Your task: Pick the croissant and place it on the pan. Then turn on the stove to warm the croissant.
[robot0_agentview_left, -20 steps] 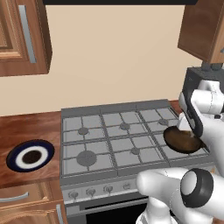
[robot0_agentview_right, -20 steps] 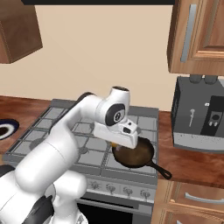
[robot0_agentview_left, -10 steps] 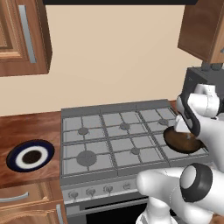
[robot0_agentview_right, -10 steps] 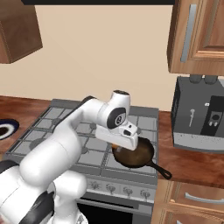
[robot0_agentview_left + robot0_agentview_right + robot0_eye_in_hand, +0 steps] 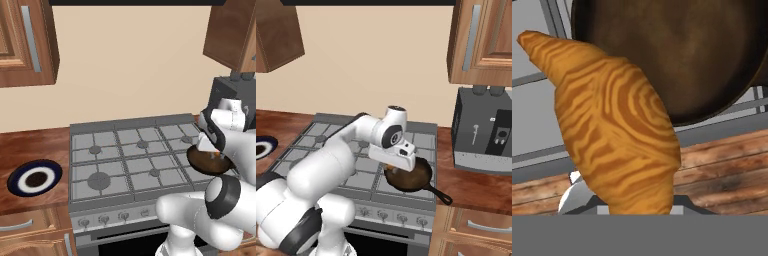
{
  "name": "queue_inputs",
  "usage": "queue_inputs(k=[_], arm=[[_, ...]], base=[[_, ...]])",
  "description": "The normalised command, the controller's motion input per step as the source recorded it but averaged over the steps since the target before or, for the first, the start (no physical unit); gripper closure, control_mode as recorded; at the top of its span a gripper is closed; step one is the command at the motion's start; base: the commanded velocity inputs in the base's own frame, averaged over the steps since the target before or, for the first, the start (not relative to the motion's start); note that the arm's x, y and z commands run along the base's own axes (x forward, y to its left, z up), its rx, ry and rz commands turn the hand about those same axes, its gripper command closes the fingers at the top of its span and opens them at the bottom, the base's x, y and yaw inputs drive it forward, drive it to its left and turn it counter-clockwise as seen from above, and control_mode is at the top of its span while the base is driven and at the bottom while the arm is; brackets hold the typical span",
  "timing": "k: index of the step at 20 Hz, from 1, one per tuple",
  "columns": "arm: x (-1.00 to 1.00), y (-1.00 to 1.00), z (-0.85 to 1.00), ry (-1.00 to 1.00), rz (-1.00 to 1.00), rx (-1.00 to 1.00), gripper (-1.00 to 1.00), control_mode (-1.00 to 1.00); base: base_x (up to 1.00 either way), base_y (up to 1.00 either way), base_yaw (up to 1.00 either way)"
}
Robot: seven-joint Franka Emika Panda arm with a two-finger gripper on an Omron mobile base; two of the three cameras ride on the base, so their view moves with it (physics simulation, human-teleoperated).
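Observation:
My gripper (image 5: 389, 168) is shut on the croissant (image 5: 617, 130), a golden-orange striped crescent that hides the fingertips in the hand view. A sliver of the croissant (image 5: 387, 169) shows under the white hand. It hangs just above the near-left rim of the pan (image 5: 415, 176), a round dark brown pan on the stove's front right burner with its black handle pointing toward the counter. The pan (image 5: 677, 50) lies right behind the pastry, and the pan (image 5: 207, 161) also shows beside the arm. The stove (image 5: 125, 155) is a grey cooktop with knobs (image 5: 401, 217) along its front.
A blue-rimmed plate (image 5: 35, 178) lies on the wooden counter left of the stove. A dark coffee machine (image 5: 483, 132) stands on the counter to the right. Wooden cabinets (image 5: 481, 40) hang above. Drawers run below the counter.
The hand has sunk a little toward the pan, still holding the croissant. The pan and plate have not moved.

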Motion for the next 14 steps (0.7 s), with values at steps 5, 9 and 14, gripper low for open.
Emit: queue_inputs(k=[5, 9, 14], arm=[[0.20, -0.14, -0.16, 0.00, 0.00, 0.00, 1.00, -1.00], [0.22, -0.12, -0.19, 0.00, 0.00, 0.00, 1.00, -1.00], [0.16, -0.11, -0.21, 0.00, 0.00, 0.00, 1.00, -1.00]], base=[[0.00, 0.00, 0.00], [0.00, 0.00, 0.00], [0.00, 0.00, 0.00]])
